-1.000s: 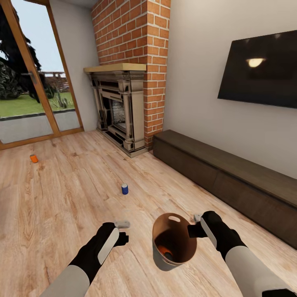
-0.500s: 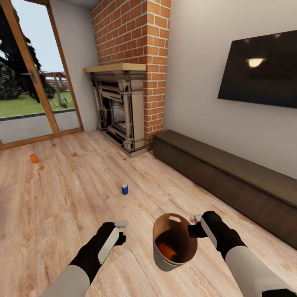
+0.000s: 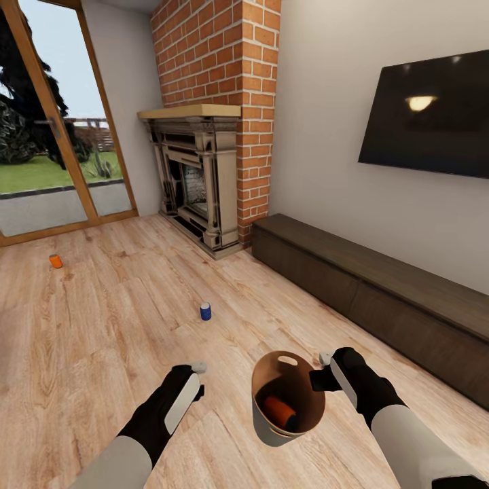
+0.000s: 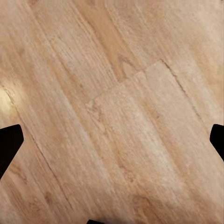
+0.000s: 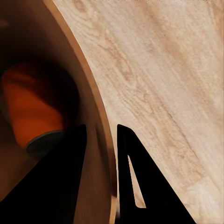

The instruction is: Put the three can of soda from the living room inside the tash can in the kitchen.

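Note:
My right gripper (image 3: pixel 318 375) is shut on the rim of the trash can (image 3: pixel 299 370), a round bin with a coppery inner wall, held just above the floor. One orange soda can (image 3: pixel 279 410) lies on its side inside it. In the right wrist view the fingers (image 5: pixel 135 182) straddle the bin wall (image 5: pixel 95 140), with the orange can (image 5: pixel 32 114) inside. The dark blue can (image 3: pixel 205 311) stands on the floor ahead. Another orange can (image 3: pixel 56 261) stands far left near the glass door. My left gripper (image 3: pixel 198 377) is open with nothing in it, its fingertips (image 4: pixel 9 144) spread over bare planks.
A red-brick fireplace (image 3: pixel 204 176) stands ahead. A long dark low cabinet (image 3: pixel 367 292) runs along the right wall under the TV (image 3: pixel 428 112). A glass door (image 3: pixel 47 129) is at the far left. Light wood floor (image 3: pixel 122 319) stretches between me and the cans.
The orange can inside the bin has settled and now lies more in sight. My left gripper has turned slightly in place. The bin and right arm have hardly moved.

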Robot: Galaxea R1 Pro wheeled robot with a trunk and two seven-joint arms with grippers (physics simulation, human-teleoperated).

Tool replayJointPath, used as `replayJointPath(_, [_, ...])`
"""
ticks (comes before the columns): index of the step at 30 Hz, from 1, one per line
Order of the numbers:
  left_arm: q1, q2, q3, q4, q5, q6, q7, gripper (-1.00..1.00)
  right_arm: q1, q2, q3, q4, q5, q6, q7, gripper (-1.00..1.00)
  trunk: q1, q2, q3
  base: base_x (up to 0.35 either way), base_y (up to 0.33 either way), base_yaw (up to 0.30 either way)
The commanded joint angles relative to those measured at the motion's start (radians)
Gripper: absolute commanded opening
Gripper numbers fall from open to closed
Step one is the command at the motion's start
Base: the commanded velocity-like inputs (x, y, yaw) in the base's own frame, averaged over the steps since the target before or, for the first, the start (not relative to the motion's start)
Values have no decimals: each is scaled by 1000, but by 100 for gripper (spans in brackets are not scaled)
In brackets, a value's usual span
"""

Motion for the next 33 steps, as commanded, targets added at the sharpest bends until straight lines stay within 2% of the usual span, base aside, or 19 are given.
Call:
replayJointPath(1, [0, 0, 0, -2, 0, -1, 0, 100, 0, 0, -1, -1, -21, 0, 4, -100, 0, 0, 1, 0, 0, 27])
replayJointPath(13, [1, 0, 1, -6, 0, -2, -12, 100, 0, 0, 1, -1, -21, -1, 2, -100, 0, 0, 16, 0, 0, 57])
replayJointPath(19, [1, -1, 0, -6, 0, -35, -18, 100, 1, 0, 2, -1, -21, -1, 2, -100, 0, 0, 25, 0, 0, 62])
replayJointPath(33, [1, -2, -1, -7, 0, -44, -25, 100, 1, 0, 2, -1, -20, -6, 1, -100, 0, 0, 46, 0, 0, 62])
